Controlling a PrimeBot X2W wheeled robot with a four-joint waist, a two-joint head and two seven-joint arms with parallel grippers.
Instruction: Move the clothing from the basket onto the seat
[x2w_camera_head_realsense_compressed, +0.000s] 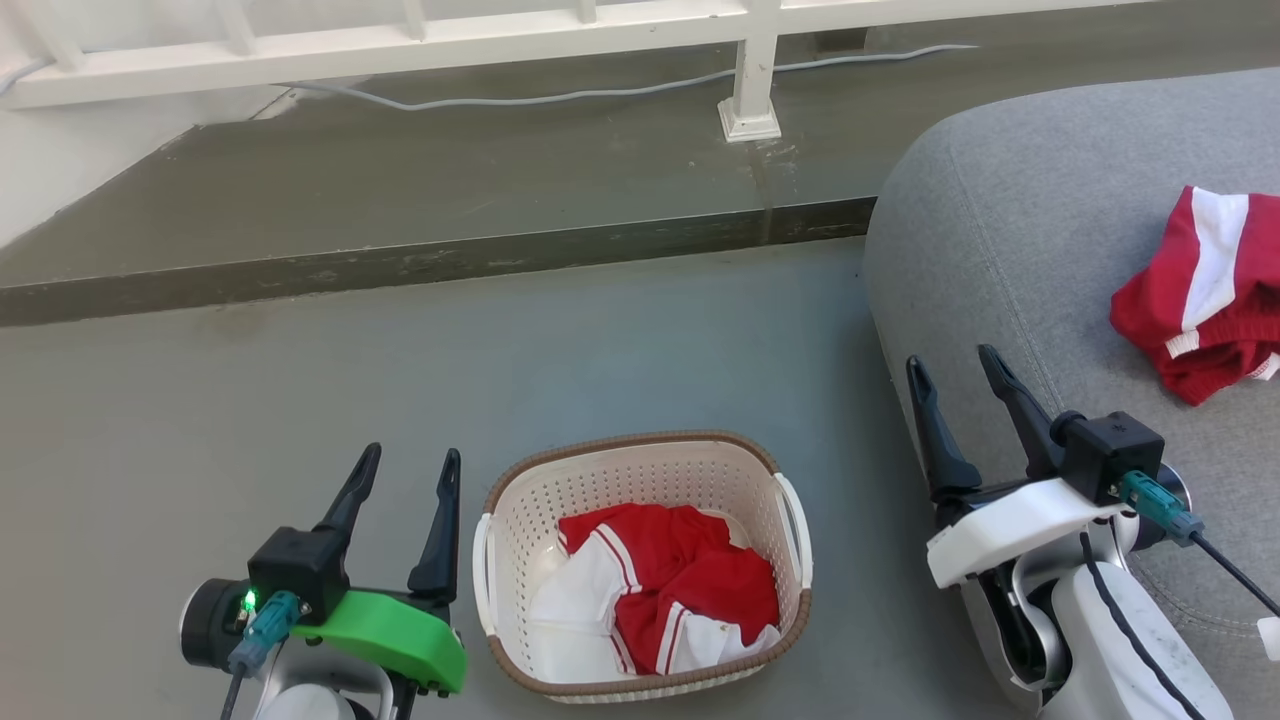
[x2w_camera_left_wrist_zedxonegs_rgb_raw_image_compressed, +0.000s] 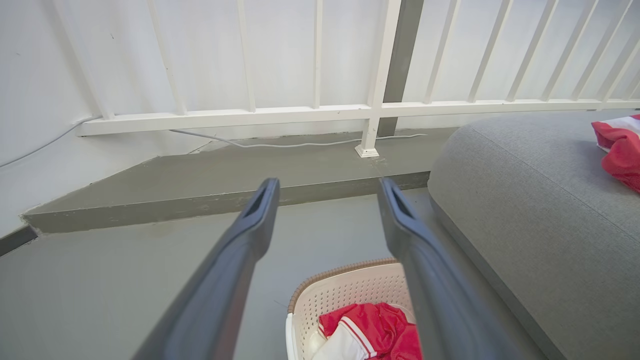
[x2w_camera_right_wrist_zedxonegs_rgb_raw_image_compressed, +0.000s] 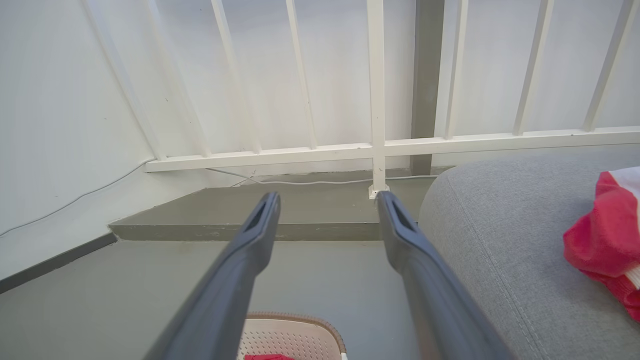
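Partly done — one red garment (x2w_camera_head_realsense_compressed: 1200, 290) lies on the seat (x2w_camera_head_realsense_compressed: 1000, 230), while more clothing (x2w_camera_head_realsense_compressed: 680, 590) sits bunched in the basket (x2w_camera_head_realsense_compressed: 640, 443) on the floor (x2w_camera_head_realsense_compressed: 400, 350). Left tool (x2w_camera_head_realsense_compressed: 412, 455) and right tool (x2w_camera_head_realsense_compressed: 950, 358) flank the basket, fingers apart, holding nothing — that pile is left.

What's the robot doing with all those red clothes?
The robot is moving clothes from the basket on the floor onto the grey seat. One red garment lies on the seat, and more red and white clothing is in the basket. The left gripper and right gripper are both open and holding nothing, one on each side of the basket.
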